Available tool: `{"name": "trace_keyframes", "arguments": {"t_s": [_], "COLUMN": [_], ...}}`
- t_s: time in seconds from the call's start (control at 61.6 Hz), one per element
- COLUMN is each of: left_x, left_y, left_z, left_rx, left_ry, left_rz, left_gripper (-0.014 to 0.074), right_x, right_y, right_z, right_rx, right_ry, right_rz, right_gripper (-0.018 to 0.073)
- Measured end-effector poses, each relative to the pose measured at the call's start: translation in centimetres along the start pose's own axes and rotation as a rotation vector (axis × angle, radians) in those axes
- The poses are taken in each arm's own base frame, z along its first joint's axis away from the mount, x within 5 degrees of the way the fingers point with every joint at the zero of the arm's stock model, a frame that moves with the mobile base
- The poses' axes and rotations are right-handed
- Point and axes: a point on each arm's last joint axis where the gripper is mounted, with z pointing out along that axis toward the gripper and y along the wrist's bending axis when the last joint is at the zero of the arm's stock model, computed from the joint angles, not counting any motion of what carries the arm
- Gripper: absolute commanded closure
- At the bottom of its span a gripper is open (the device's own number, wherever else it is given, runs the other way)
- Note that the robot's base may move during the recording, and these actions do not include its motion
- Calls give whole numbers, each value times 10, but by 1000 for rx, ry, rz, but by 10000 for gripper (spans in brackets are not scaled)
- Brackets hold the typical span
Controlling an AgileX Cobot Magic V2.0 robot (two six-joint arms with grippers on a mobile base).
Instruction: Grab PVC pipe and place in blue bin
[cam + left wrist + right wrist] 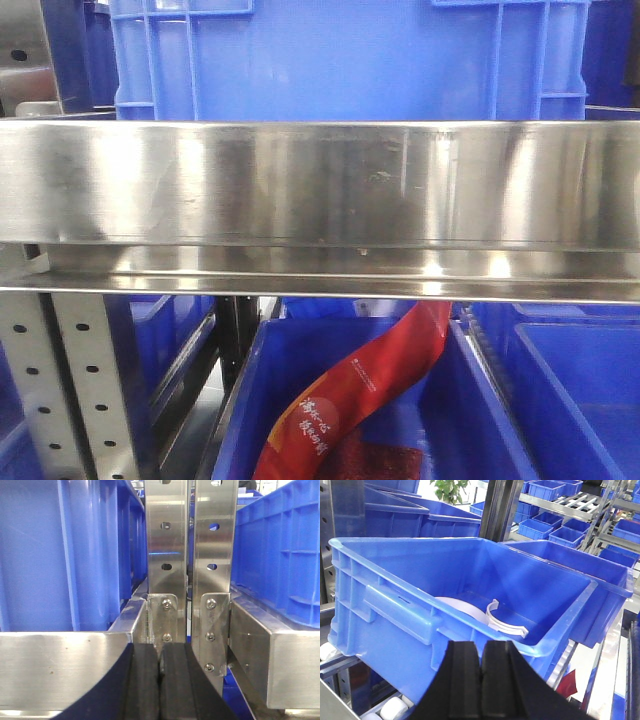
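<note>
In the right wrist view a blue bin (380, 580) sits on a roller shelf. Inside it lie white PVC pipe pieces: a rounded one (455, 605), half hidden by the near wall, and a C-shaped clip (502, 622) beside it. My right gripper (481, 647) is shut and empty, just outside and below the bin's near rim. My left gripper (160, 650) is also shut with nothing in it. It faces two steel rack uprights (166, 555) that stand between blue bins. Neither gripper shows in the front view.
A wide steel shelf beam (320, 200) fills the front view, with a blue bin (340, 60) above it. Below it, another blue bin (470, 410) holds a red packet (360, 400). More blue bins (560, 535) line the racks behind. White rollers (390, 711) show under the near bin.
</note>
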Motion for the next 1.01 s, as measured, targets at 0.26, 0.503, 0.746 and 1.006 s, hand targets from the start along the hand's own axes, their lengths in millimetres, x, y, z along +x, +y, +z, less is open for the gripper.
{"name": "trace_keyframes", "arguments": {"t_s": [0.26, 0.503, 0.746, 1.006], "left_x": [0, 0, 0, 0], "left_y": [0, 0, 0, 0], "left_z": [0, 0, 0, 0], "left_rx": [0, 0, 0, 0], "left_ry": [0, 0, 0, 0], "left_rz": [0, 0, 0, 0], "left_gripper": [707, 707, 707, 707], "right_x": [0, -1, -7, -13], "right_y": [0, -2, -12, -14], "right_z": [0, -1, -2, -8], "right_rx": [0, 22, 143, 170], "right_ry": [0, -10, -65, -123], "right_rz": [0, -33, -218, -127], "right_gripper": [722, 722, 722, 722]}}
